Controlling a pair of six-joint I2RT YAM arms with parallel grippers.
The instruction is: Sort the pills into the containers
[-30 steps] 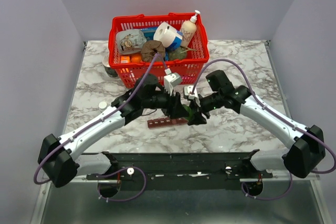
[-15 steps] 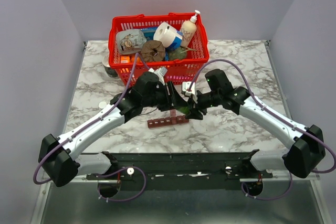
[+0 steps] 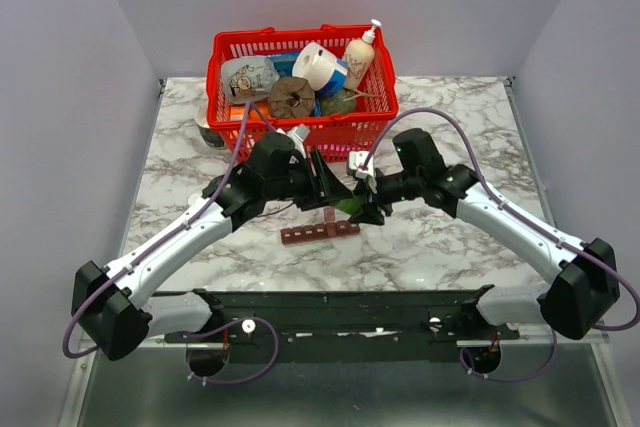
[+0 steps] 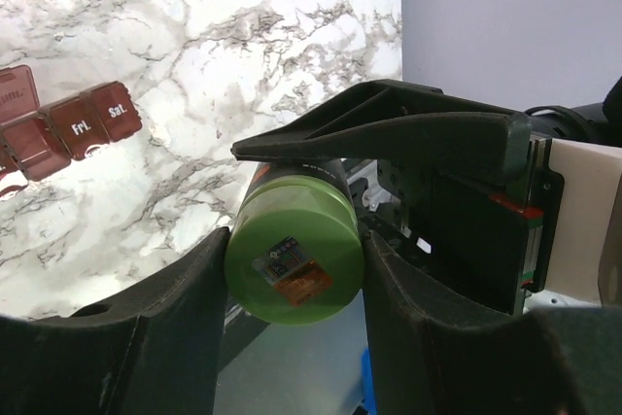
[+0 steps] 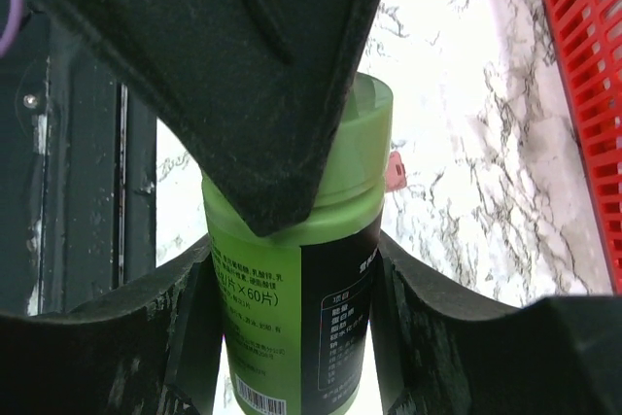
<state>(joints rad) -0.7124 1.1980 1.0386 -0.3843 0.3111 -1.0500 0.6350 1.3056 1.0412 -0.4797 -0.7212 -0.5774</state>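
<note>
The dark red pill organizer lies flat on the marble table, one of its lids open; the left wrist view shows its end compartments, marked Fri. and Sat. Just above and behind it both grippers meet on a small green bottle, held off the table. My left gripper is shut on the bottle's green cap, seen end-on. My right gripper is shut on the bottle's labelled body. In the right wrist view the left finger covers most of the cap. No loose pills show.
A big red mesh basket full of goods stands at the back of the table, its wall also in the right wrist view. A small white disc lies at the left. A dark jar stands left of the basket.
The left wrist has turned about the bottle's cap and its forearm has swung back toward the basket. Both grippers and the bottle have shifted slightly up and back. The organizer has not moved.
</note>
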